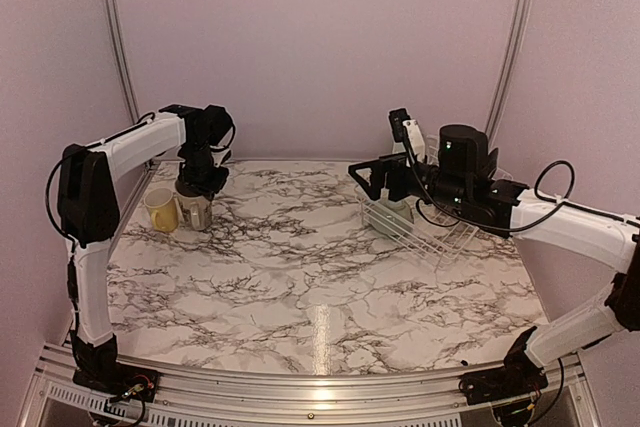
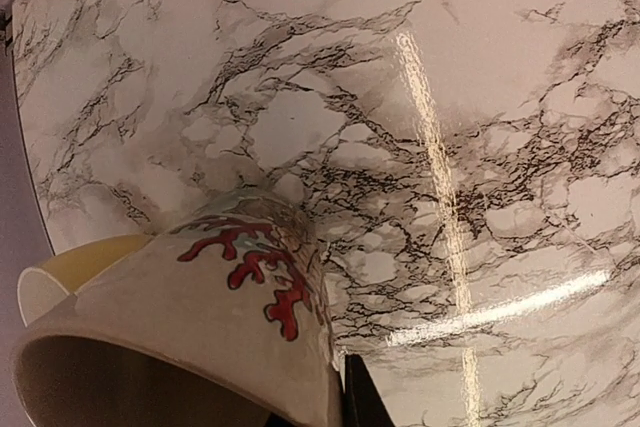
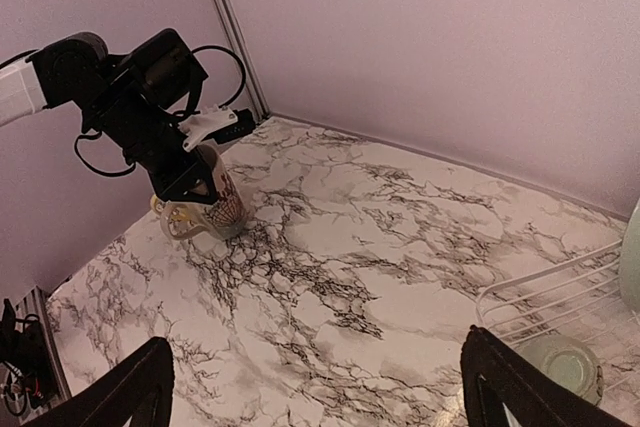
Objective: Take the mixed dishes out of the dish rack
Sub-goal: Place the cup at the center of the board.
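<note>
At the table's back left, the cream printed mug [image 1: 197,213] stands upright next to the small yellow mug [image 1: 161,209]. My left gripper [image 1: 203,179] is shut on the cream mug's rim. In the left wrist view the cream mug [image 2: 190,317] fills the lower left, one dark finger [image 2: 366,399] lies against its wall, and the yellow mug [image 2: 75,265] sits behind it. My right gripper [image 1: 372,182] hangs open and holds nothing at the left end of the dish rack [image 1: 425,232]. A pale-green bowl [image 3: 562,367] lies in the rack [image 3: 535,292].
Purple walls close the table at the back and both sides. A pale-green edge [image 3: 632,257] shows at the right border of the right wrist view, above the rack. Marble tabletop [image 1: 300,267] stretches between the mugs and the rack.
</note>
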### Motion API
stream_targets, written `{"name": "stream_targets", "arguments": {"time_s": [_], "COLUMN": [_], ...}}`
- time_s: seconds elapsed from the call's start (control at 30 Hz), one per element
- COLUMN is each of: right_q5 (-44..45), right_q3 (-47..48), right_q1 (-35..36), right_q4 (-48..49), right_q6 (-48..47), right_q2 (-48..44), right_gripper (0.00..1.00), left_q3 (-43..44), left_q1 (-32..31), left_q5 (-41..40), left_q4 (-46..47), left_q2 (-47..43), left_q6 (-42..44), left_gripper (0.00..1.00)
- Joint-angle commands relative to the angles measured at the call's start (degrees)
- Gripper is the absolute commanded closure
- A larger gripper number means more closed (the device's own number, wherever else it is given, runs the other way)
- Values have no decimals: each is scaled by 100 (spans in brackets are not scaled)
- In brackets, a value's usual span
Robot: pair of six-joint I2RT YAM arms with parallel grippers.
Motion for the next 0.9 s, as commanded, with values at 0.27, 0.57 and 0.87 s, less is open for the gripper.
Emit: {"name": "stream_targets", "arguments": {"time_s": [0.27,0.57,0.87], "right_q5": [120,116,361], "right_q3": [76,84,164], "right_q1": [-31,-30,-34], "right_q4": [-128,-129,-265], "right_q6": [-67,-60,-37], "right_q2": [-195,-174,-137], "right_gripper": [4,4,3], "left_q3": [-48,30,548], "left_q1": [90,90,41], "left_q5": [-90,-393,-660], "left_q4": [161,162,-113], "left_q2": [70,-59,-648], "left_q6": [89,129,81], "left_gripper": [93,71,43]}}
